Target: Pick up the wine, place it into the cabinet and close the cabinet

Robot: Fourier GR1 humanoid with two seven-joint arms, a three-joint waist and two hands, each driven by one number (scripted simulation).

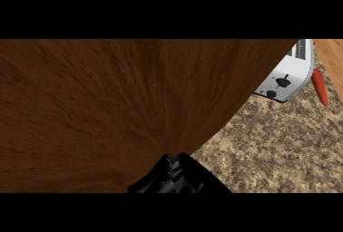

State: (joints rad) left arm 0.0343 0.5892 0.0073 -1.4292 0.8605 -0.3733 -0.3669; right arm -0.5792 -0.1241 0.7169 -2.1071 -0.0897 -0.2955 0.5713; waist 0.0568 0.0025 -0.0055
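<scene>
Head view: mostly filled by a big dark brown wooden cabinet door (pixel 107 113), probably mid-swing toward closing. Black robot hand (pixel 178 176) at its lower edge, likely pushing; which hand and whether fingers are spread, can't tell. Wine nowhere visible, maybe already inside. White toaster (pixel 286 77) and orange carrot (pixel 320 88) on speckled granite counter (pixel 281 149).

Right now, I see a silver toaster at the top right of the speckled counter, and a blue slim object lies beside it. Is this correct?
Not quite: in the head view the slim object beside the silver toaster is red-orange, not blue. The toaster does stand at the top right of the speckled counter.
</scene>
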